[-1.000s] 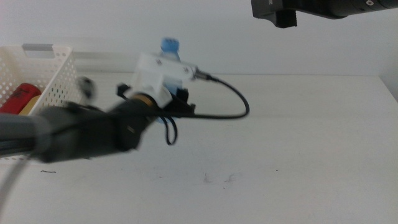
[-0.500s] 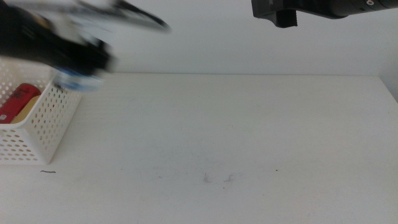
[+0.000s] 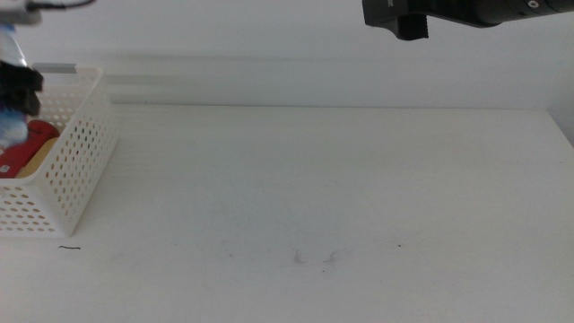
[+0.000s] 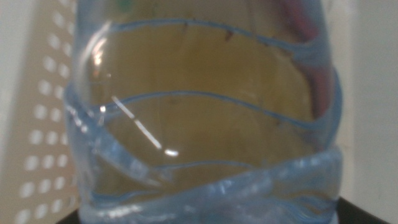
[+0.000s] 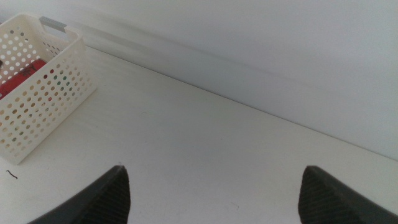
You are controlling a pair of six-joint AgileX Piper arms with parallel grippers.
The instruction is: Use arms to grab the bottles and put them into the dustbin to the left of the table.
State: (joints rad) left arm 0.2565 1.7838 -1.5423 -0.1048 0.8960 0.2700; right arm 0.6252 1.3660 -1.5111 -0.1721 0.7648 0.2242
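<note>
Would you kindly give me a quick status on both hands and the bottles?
Left hand over the dustbin, shut on the water bottle. Right hand open over the table, idle. Red can already binned. Nothing in the way.

Counted up: one white basket (image 3: 76,170), one red can (image 3: 27,144) seen inside it, one clear water bottle (image 4: 205,118) up close, one table (image 3: 341,197). Two grippers are spotted, left (image 3: 16,85) and right (image 5: 214,190).

White perforated dustbin (image 3: 76,152); clear, blue-ribbed bottle (image 4: 205,118); perhaps red can (image 3: 22,148).
</note>
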